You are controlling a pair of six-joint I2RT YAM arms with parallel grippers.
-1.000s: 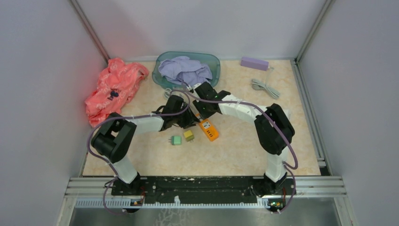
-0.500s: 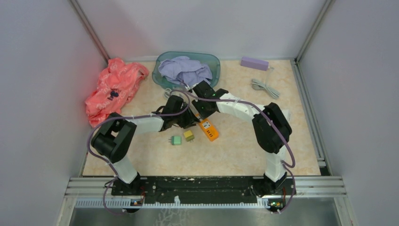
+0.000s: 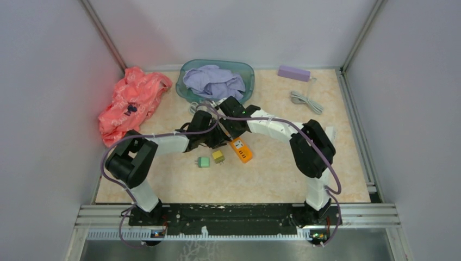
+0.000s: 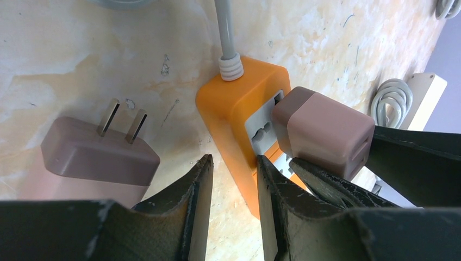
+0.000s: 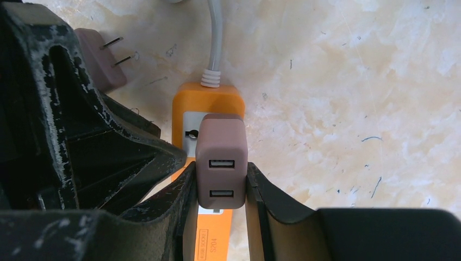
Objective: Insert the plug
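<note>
Looks like the insertion step. Your right gripper (image 5: 220,187) clamps the plug (image 5: 221,155) on the orange strip (image 5: 208,100), cable exiting at 12 o'clock. Left gripper (image 4: 234,190) is nearly closed and empty, at the strip's 9 o'clock. Next, press straight in and confirm it's seated.

Both arms bend inward and meet just above the middle of the top view; the left arm (image 3: 163,142) reaches from lower left, the right arm (image 3: 272,128) from lower right; the left gripper (image 4: 234,163) has its jaws drawn nearly together; the right gripper (image 5: 221,174) clamps the plug (image 5: 221,147).
</note>
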